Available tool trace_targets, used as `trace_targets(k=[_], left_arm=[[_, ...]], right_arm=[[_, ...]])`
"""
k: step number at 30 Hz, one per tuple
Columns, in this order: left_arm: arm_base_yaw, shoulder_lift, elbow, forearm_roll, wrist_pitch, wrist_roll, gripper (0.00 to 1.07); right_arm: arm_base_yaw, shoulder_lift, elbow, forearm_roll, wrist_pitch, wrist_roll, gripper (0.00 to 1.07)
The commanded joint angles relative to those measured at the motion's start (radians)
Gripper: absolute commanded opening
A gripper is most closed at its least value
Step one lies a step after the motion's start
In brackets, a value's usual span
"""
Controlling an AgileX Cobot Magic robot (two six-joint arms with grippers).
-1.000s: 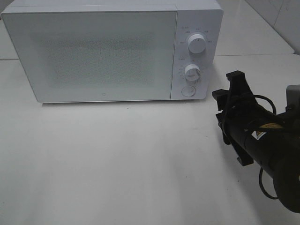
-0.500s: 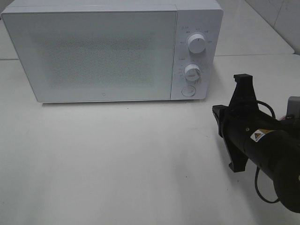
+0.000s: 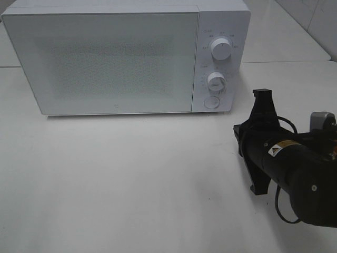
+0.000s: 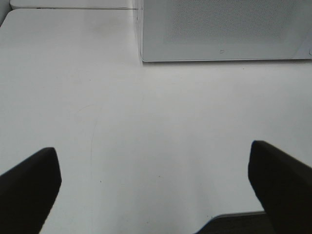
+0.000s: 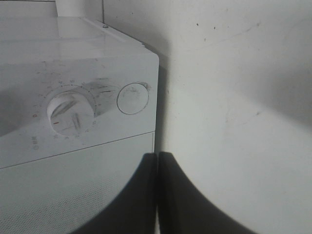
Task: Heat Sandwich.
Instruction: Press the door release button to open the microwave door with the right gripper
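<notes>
Well, from up high, a white microwave (image 3: 105, 58) sat on a white table (image 3: 131, 184) with its door shut. The right claw (image 3: 262, 96) was near the microwave's bottom right corner, not touching it.

In the left wrist view, the left claw (image 4: 152, 161) was spread wide over the bare table, holding nothing.

In the right wrist view, the right claw (image 5: 157, 165) was squeezed tight with nothing in it. It pointed at the round button (image 5: 132, 98) beside a knob (image 5: 70, 111).

The sandwich did not show in any view, so I cannot tell where it was.
</notes>
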Motion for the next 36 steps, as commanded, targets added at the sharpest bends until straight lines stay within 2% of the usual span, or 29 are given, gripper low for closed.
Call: trace_targets(k=[1, 3, 9, 27, 36], left_arm=[[-0.002, -0.015, 0.001, -0.007, -0.011, 0.003, 0.98], [-0.002, -0.015, 0.001, -0.007, -0.011, 0.003, 0.98], [-0.002, -0.015, 0.001, -0.007, -0.011, 0.003, 0.98], [-0.002, -0.015, 0.001, -0.007, -0.011, 0.002, 0.98], [-0.002, -0.015, 0.001, -0.007, -0.011, 0.002, 0.98]], right_arm=[[-0.002, 0.041, -0.042, -0.011, -0.009, 0.003, 0.00], [-0.011, 0.065, -0.065, -0.013, -0.009, 0.003, 0.00], [-0.076, 0.147, -0.162, -0.120, -0.001, 0.038, 0.00], [-0.185, 0.293, -0.354, -0.214, 0.038, 0.060, 0.00], [-0.200, 0.356, -0.421, -0.227, 0.056, 0.075, 0.00]])
